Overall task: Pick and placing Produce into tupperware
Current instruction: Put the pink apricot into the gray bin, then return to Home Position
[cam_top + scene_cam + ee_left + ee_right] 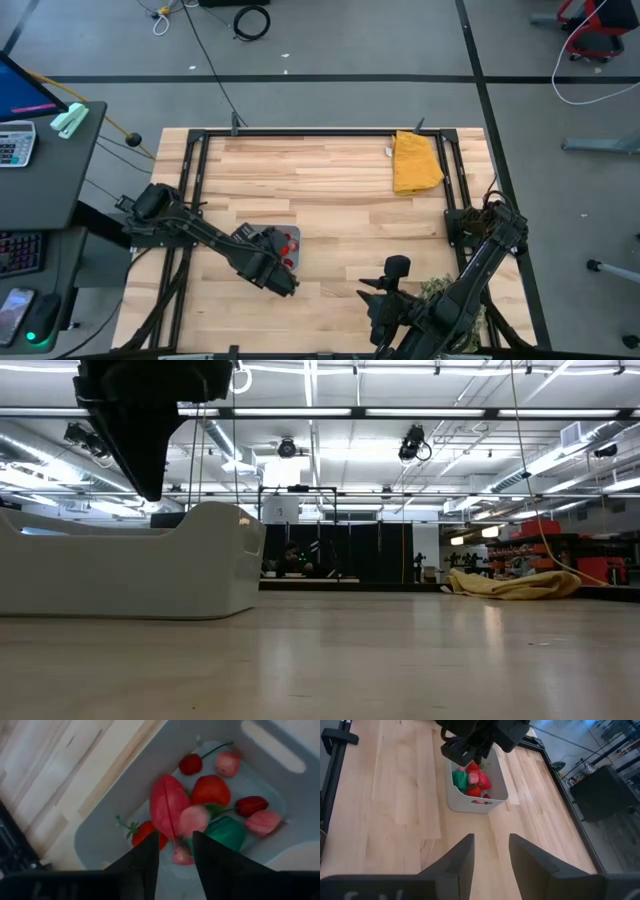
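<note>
Many red and pink produce (200,805) pieces sit in the tupperware (470,802) on my desk (340,200). My left hand (175,850) hangs over them, fingers a little apart, holding nothing. Dropping lower, it could bump the pile. Both wrist views show the green piece (225,832) clearly.

My right hand (490,852) waits near the desk's front edge, half open, empty.

Smooth plastic tupperware (125,785), possibly matt; pale wood-grain table (330,180).
</note>
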